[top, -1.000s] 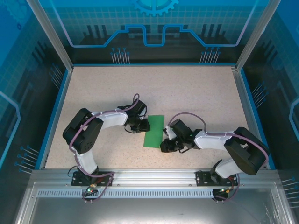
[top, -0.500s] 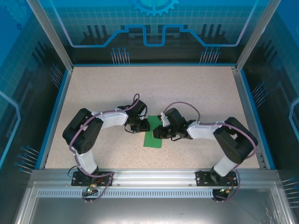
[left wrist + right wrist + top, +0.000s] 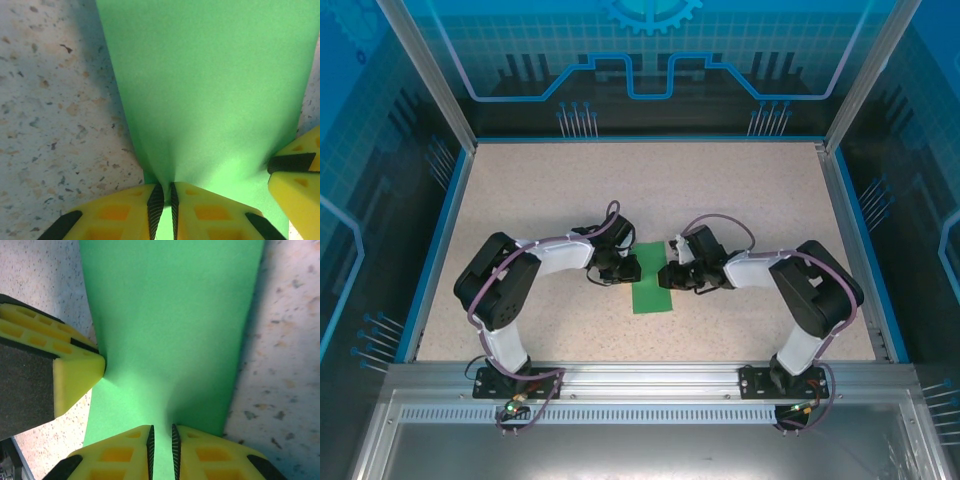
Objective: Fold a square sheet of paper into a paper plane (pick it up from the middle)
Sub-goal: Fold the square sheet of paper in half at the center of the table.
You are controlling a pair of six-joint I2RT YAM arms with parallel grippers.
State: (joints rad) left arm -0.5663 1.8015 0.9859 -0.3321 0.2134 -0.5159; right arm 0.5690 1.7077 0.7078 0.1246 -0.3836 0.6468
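Observation:
The square sheet of paper (image 3: 651,288) is bright green and lies at the middle of the table as a narrow upright rectangle, not a dart shape. My left gripper (image 3: 631,268) is at its left edge, shut on the paper (image 3: 210,90), which puckers into the left gripper's (image 3: 165,194) pads. My right gripper (image 3: 666,277) meets it from the right side, shut on the opposite edge of the paper (image 3: 170,315), which runs between the right gripper's (image 3: 161,436) pads. Each wrist view catches the other gripper's yellow fingertip (image 3: 296,172) (image 3: 75,377) against the sheet.
A speckled beige tabletop (image 3: 720,190) is bounded by a blue rim and aluminium frame posts (image 3: 430,85). Both arm bases sit on the near rail (image 3: 650,380). The arms' forearms lie low on either side of the sheet.
My right arm swung in from the near right, and its gripper came to the sheet's right edge and took hold. The sheet shifted slightly. The left arm stayed put.

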